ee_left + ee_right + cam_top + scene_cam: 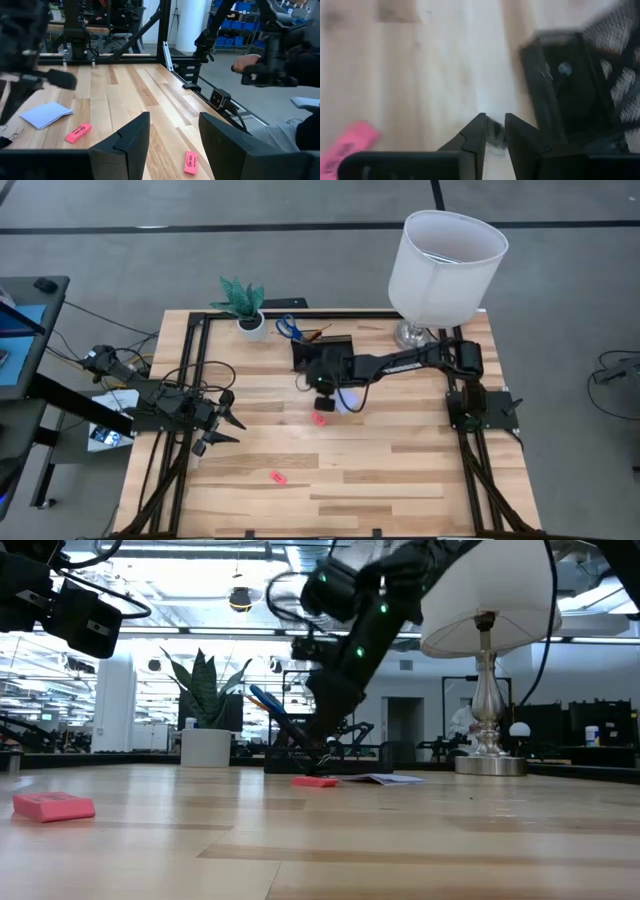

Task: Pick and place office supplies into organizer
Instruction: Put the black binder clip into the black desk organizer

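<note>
Wooden tabletop [400,470]: right gripper [492,131] by the organizer [322,352], jaws nearly closed; left gripper [172,137] jaws partly open.

Pink erasers [320,418], lavender note pad [46,114], black organizer [312,352], pale wood table [400,470].

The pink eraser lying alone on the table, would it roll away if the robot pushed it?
Probably not. The pink eraser looks flat and blocky, so it would likely slide rather than roll. It seems small and light, so a nudge could easily shift it.
</note>
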Controlling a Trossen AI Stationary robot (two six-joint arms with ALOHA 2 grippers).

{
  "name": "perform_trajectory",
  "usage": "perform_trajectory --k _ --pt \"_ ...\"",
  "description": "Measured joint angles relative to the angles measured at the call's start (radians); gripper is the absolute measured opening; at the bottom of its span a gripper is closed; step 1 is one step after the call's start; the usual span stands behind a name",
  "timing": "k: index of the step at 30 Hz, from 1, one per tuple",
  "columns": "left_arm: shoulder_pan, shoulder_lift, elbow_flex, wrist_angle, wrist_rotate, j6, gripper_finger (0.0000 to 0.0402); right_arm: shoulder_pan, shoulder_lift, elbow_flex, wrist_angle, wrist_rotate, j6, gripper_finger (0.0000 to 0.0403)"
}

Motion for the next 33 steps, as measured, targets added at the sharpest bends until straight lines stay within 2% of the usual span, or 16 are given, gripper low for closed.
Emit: perform_trajectory --k 6,12,15,33 --pt "0.000 0.000 0.000 0.000 0.000 0.000 0.0163 0.042 0.000 0.095 -0.060 0.005 -0.105 0.0068" --pt "0.000 0.000 0.000 0.000 0.000 0.000 0.0163 0.081 0.000 0.118 -0.140 0.149 -0.165 0.0068" --pt "0.000 0.000 0.000 -0.004 0.000 0.000 0.0163 0.095 0.000 0.120 -0.169 0.181 -0.167 0.0068" --pt "0.000 0.000 0.000 -0.008 0.000 0.000 0.0163 0.138 0.005 0.120 -0.226 0.237 -0.166 0.0068"
